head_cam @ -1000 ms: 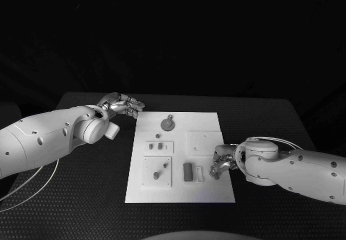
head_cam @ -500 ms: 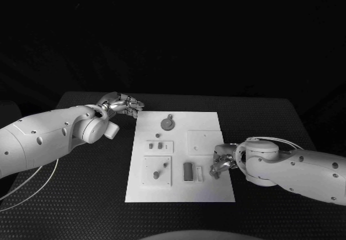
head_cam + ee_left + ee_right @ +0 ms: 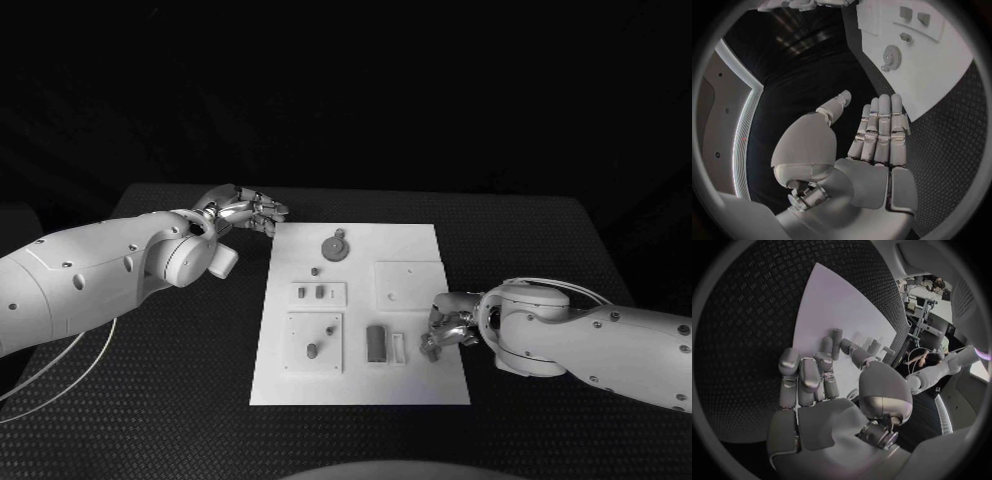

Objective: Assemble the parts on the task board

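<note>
Widest first: the black desk (image 3: 173,400) carries the white task board (image 3: 411,385) square in the middle, and that board hasn't budged in the last second. The left arm reaches in to park the left hand (image 3: 245,210) just off the board's far left corner, over bare desk, exactly where it was a second ago; the left wrist view shows its fingers (image 3: 879,130) straight, side by side, holding nothing. Now the action: the right arm has slid a touch toward the near edge, and the right hand (image 3: 447,328) hangs over the board's right side, beside the dark rectangular part (image 3: 375,343) in its slot. Its fingers (image 3: 807,377) curl down toward the white surface, but whether they pinch anything I can't tell. Smaller pieces sit unmoved: the round gear-like part (image 3: 336,248) at the far end, small pegs (image 3: 313,350) on the near-left plate. My read: that small shift is a fine adjustment for a pickup or placement at the right-hand slot.
</note>
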Motion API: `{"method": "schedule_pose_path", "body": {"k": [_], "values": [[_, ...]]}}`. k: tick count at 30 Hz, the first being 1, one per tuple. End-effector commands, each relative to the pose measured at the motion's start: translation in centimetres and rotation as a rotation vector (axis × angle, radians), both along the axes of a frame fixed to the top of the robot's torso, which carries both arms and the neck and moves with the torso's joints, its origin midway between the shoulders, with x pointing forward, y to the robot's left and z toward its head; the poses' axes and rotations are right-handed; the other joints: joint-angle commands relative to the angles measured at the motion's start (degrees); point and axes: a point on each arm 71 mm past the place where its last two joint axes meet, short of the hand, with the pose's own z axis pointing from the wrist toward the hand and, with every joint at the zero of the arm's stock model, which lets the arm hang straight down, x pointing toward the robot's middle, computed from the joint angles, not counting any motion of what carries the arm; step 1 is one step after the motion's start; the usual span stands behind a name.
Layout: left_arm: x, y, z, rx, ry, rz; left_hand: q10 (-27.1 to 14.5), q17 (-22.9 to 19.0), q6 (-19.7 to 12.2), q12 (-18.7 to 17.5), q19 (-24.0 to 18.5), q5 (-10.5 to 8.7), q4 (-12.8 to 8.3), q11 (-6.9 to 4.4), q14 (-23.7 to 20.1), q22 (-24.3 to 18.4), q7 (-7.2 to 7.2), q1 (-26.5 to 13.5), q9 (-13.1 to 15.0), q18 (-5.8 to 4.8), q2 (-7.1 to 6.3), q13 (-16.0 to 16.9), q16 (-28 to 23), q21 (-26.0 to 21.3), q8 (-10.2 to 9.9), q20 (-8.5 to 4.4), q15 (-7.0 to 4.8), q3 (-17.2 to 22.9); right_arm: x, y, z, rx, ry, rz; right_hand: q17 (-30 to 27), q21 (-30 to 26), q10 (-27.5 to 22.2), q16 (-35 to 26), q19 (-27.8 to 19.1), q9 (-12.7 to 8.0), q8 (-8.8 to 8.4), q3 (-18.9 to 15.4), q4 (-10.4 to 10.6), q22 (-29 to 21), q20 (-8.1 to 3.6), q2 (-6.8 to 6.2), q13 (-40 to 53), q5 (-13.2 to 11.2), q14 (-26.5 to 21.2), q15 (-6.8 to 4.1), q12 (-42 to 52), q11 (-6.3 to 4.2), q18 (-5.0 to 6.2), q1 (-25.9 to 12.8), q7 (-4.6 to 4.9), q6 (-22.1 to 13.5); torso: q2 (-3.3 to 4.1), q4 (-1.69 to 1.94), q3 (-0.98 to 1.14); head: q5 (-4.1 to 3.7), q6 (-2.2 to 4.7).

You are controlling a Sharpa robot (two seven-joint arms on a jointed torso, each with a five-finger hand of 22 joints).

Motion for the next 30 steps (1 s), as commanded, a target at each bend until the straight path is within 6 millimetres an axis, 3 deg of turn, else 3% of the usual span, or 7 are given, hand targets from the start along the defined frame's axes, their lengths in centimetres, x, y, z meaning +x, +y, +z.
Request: {"method": "schedule_pose_path", "body": {"k": [1, 15, 30], "values": [[0.0, -0.3, 0.2, -0.008, -0.002, -0.015, -0.4, 0.1, -0.3, -0.1, 0.2, -0.09, 0.3, -0.16, -0.1, 0.1, 0.01, -0.4, -0.1, 0.70, 0.08, 0.1, -0.2, -0.3, 0.3, 0.37, 0.36, -0.1, -1.3, -0.1, -1.5, 0.007, 0.103, -0.006, 0.2, 0.2, 0.1, 0.0, -0.1, -0.3, -13.97, 2.7, -2.4, 0.1, 0.13, 5.91, 0.0, 0.1, 0.1, 0.11, 0.3, 0.25, 4.88, 6.3, 4.04, -3.7, 0.01, 0.01, 0.01, -0.05, 0.03], [0.0, -0.3, 0.2, -0.008, -0.002, -0.017, -0.4, 0.1, -0.3, -0.1, 0.2, -0.10, 0.3, -0.17, -0.1, 0.1, 0.01, -0.4, -0.1, 0.70, 0.05, 0.1, -0.3, -0.3, 0.4, 0.37, 0.36, -0.1, -0.9, 0.2, -0.3, 0.189, 0.130, -0.146, 0.6, 0.4, 0.4, 0.3, 0.2, -0.4, -13.42, 3.0, -2.3, 0.2, 0.19, 5.40, 0.0, 0.0, 0.3, -0.16, 0.6, -0.03, 4.88, 5.9, 3.75, -2.8, 0.00, 0.07, -0.03, -0.16, 0.18], [0.0, -0.4, 0.2, -0.008, 0.001, -0.021, -0.4, 0.2, -0.3, -0.1, 0.2, -0.10, 0.3, -0.16, -0.1, 0.1, 0.01, -0.4, -0.1, 0.70, 0.02, 0.1, -0.3, -0.3, 0.4, 0.37, 0.36, -0.2, -1.2, 1.3, -0.3, 0.230, 0.175, -0.161, 0.5, 0.4, 0.3, 0.3, 0.3, -0.5, -13.35, 3.0, -2.3, 0.2, 0.24, 5.36, 0.0, 0.0, 0.3, -0.22, 0.5, -0.08, 4.88, 5.5, 3.70, -2.7, 0.01, 0.06, -0.01, 0.10, 0.03]]}}
